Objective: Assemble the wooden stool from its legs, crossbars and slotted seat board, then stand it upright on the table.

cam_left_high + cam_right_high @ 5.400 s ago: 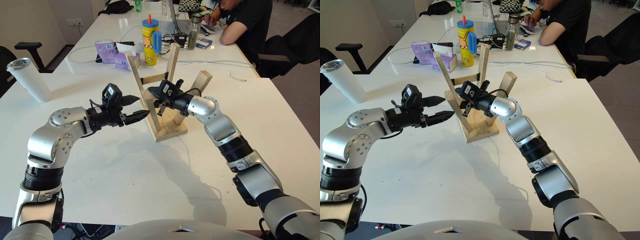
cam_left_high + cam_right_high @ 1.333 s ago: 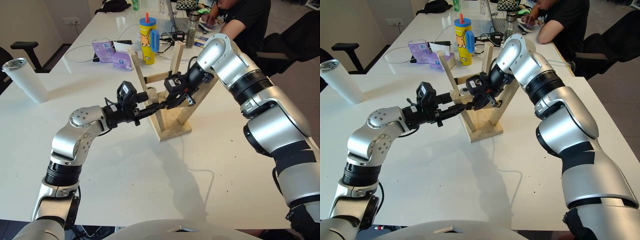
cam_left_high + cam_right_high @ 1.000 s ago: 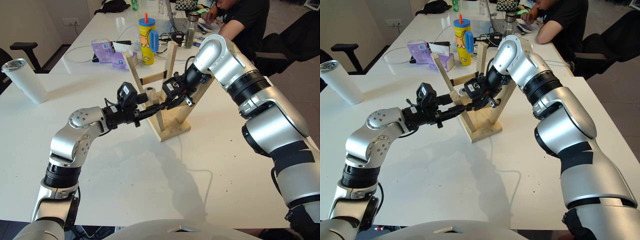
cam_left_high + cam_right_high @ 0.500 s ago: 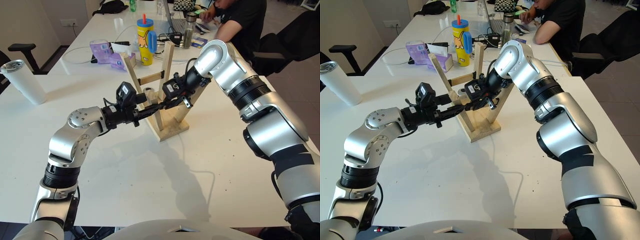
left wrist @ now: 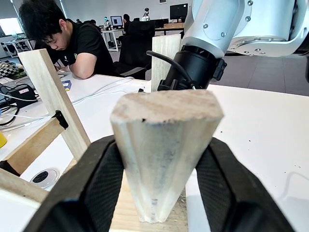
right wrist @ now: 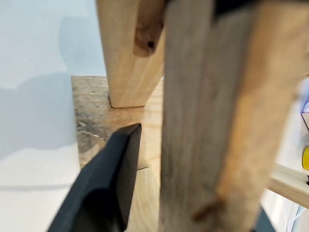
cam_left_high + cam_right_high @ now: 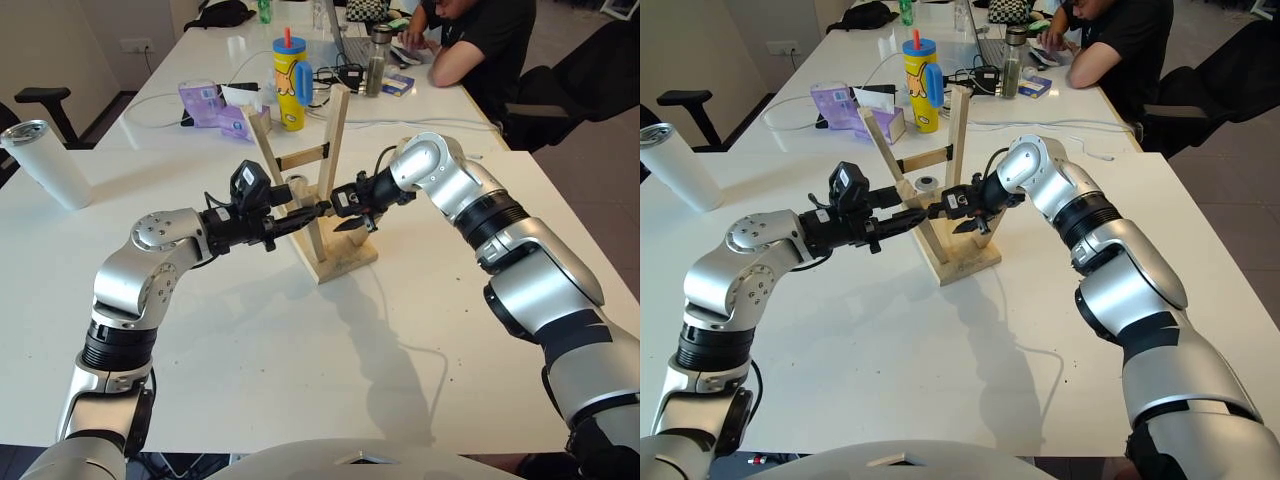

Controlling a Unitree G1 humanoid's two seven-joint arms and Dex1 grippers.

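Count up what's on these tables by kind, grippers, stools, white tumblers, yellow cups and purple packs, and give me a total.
Grippers: 2, the left gripper and the right gripper
Partly built stool: 1
White tumbler: 1
Yellow cup: 1
Purple packs: 2
Total: 7

near white table (image 7: 220, 340) | second table (image 7: 180, 65) behind | armrest chair (image 7: 55, 97) left | black chair (image 7: 590, 70) right | beige wall (image 7: 60, 35) | grey floor (image 7: 600, 170)
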